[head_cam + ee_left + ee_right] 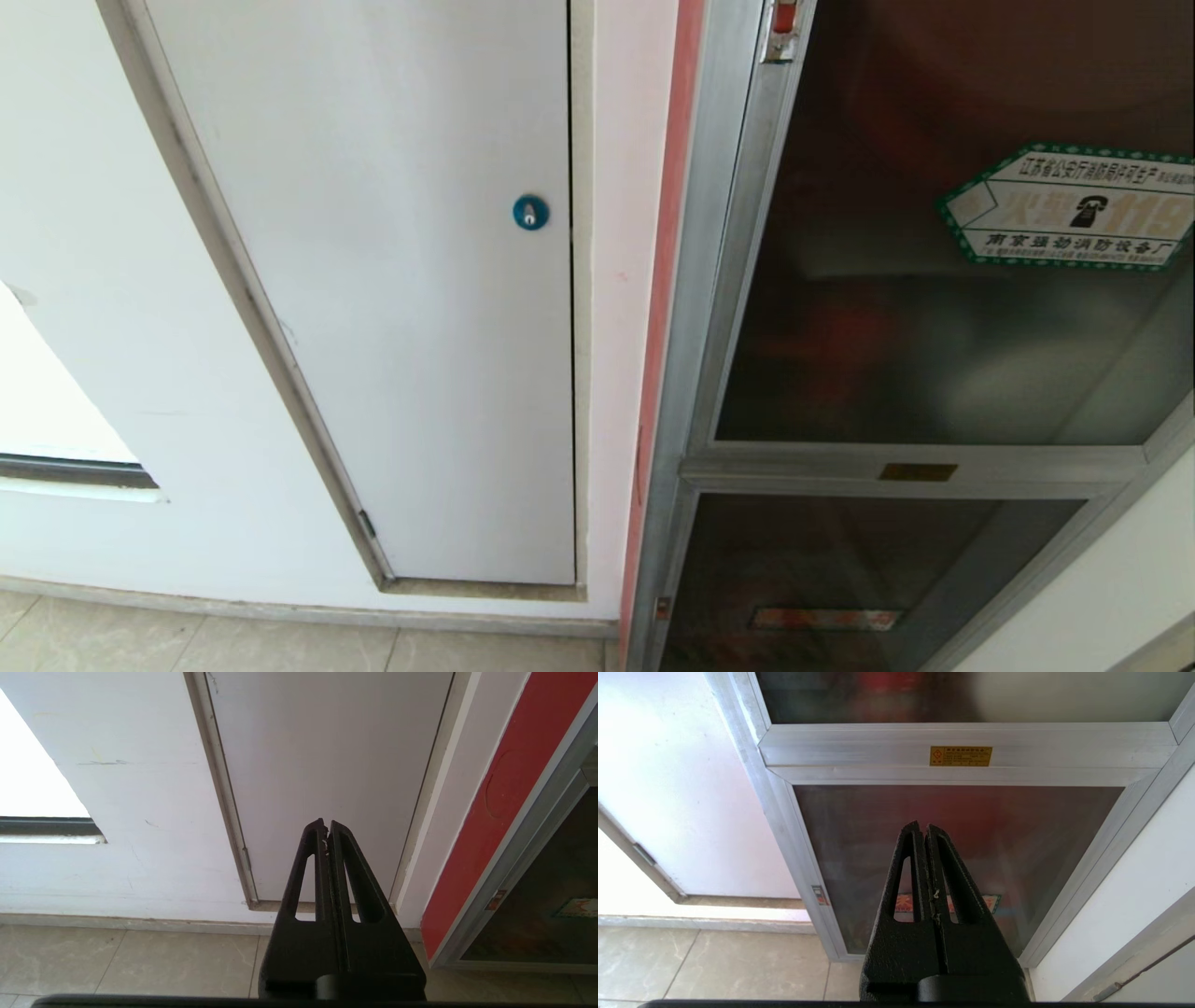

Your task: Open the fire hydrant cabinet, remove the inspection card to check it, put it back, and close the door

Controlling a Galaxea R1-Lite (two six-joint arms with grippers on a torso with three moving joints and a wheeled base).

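Observation:
The fire hydrant cabinet (709, 308) fills the right of the head view, silver-framed with a red side strip. Its door (896, 308), dark tinted glass carrying a green-edged "119" sticker (1074, 207), is closed flush in the frame. Dim red shapes show behind the glass; the inspection card is hidden. My right gripper (923, 828) is shut and empty, held low in front of the smaller lower glass panel (971, 826), apart from it. My left gripper (326, 825) is shut and empty, facing the plain white panel (327, 765). Neither arm appears in the head view.
The white panel with a blue round lock (530, 212) sits left of the cabinet. A small brass plate (961, 756) is on the frame crossbar. Beige tiled floor (140, 961) runs along the wall base. A white wall (1134, 896) borders the cabinet's right side.

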